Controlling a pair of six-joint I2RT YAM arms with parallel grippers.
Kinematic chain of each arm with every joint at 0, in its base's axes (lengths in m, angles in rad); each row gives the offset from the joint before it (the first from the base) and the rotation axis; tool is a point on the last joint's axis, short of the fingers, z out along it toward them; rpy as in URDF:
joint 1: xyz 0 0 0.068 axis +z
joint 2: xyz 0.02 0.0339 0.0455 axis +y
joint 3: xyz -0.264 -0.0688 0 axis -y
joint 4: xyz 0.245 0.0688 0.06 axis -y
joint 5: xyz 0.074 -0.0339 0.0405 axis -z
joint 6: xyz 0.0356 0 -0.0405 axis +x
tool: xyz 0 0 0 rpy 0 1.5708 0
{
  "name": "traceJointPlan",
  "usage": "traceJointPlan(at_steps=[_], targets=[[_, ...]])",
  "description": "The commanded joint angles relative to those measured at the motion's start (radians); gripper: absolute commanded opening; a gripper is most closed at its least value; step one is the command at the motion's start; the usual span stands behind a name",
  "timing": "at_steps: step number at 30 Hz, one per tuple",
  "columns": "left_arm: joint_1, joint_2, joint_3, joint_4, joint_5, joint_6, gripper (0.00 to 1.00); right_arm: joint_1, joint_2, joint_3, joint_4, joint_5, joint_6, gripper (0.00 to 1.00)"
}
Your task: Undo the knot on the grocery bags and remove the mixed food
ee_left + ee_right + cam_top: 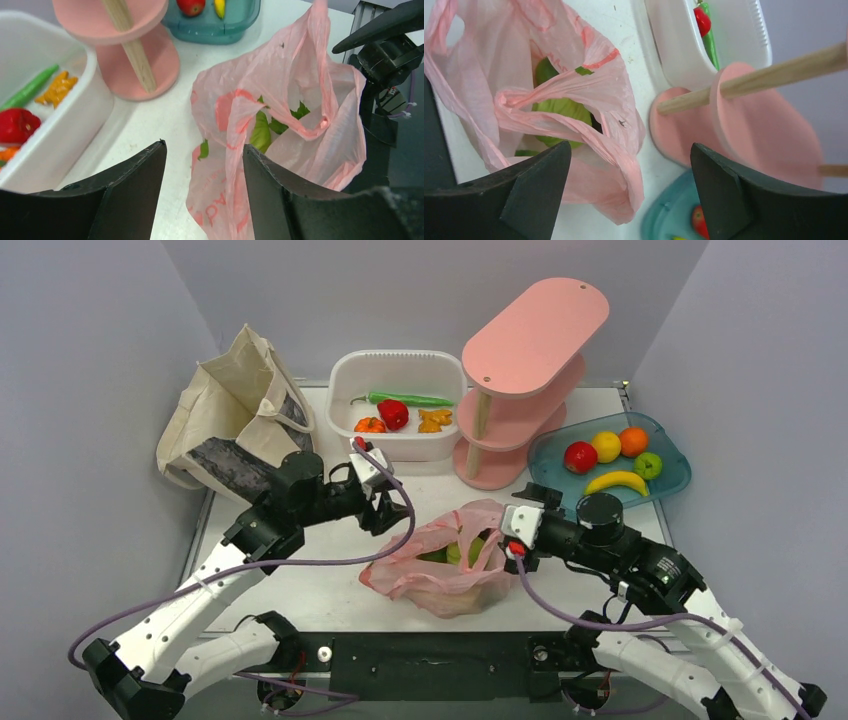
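The pink plastic bag lies at the table's middle front, its mouth partly open, with green food showing inside. My left gripper is open at the bag's left edge. In the left wrist view a handle strip hangs between the open jaws, close to the right finger, and leafy green shows. My right gripper is open at the bag's right side. In the right wrist view the bag's edge lies between the jaws, and a round green vegetable sits under twisted handles. The canvas tote stands at back left.
A white tub with red and green peppers stands at the back. A pink tiered shelf is to its right. A teal tray holds an apple, lemon, orange, lime and banana at the right.
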Motion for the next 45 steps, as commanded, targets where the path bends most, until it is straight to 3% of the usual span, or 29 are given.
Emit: traceJointPlan(at_steps=[1,6,8,12,14,16,20,23,30,32,33,35,36,38,42,45], targets=[[0.062,-0.034,0.024,-0.131,0.099,-0.043,0.56,0.133,0.052,0.022,-0.041,0.177,-0.296,0.86],[0.082,-0.068,0.077,-0.326,0.23,0.057,0.55,0.24,0.116,-0.005,-0.074,0.204,-0.466,0.85],[0.081,-0.081,0.098,-0.421,0.293,0.121,0.55,0.247,0.146,-0.01,-0.083,0.192,-0.504,0.8],[0.064,-0.09,0.112,-0.557,0.386,0.19,0.57,0.247,0.205,-0.001,-0.062,0.189,-0.519,0.52],[0.038,-0.086,0.097,-0.564,0.41,0.168,0.59,0.247,0.226,0.014,-0.029,0.191,-0.47,0.21],[-0.006,-0.076,0.07,-0.516,0.395,0.122,0.6,0.246,0.247,0.039,-0.008,0.191,-0.406,0.02],[-0.074,-0.014,0.03,-0.378,0.307,0.09,0.61,0.23,0.262,0.076,0.043,0.182,-0.276,0.0],[-0.103,0.058,0.018,-0.277,0.269,0.101,0.62,0.156,0.242,0.084,0.128,0.146,-0.087,0.0],[-0.182,0.092,-0.032,-0.348,0.207,0.227,0.59,-0.087,0.194,0.107,0.204,0.034,0.343,0.0],[-0.185,0.069,-0.035,-0.412,0.239,0.294,0.34,-0.189,0.172,0.087,0.245,0.003,0.509,0.0],[-0.187,0.054,-0.029,-0.474,0.244,0.325,0.13,-0.22,0.161,0.078,0.259,-0.019,0.585,0.0],[-0.186,0.025,-0.016,-0.576,0.215,0.435,0.0,-0.316,0.152,0.029,0.304,-0.11,0.769,0.0],[-0.182,0.015,-0.012,-0.632,0.16,0.505,0.0,-0.367,0.151,0.02,0.332,-0.134,0.872,0.0],[-0.142,-0.013,0.008,-0.708,0.096,0.624,0.0,-0.434,0.151,0.001,0.381,-0.204,0.99,0.0],[0.12,0.007,0.159,-0.83,0.087,0.823,0.0,-0.569,0.168,0.02,0.513,-0.314,1.196,0.0],[0.237,0.047,0.268,-0.911,0.091,0.967,0.0,-0.63,0.164,0.033,0.565,-0.369,1.28,0.0]])
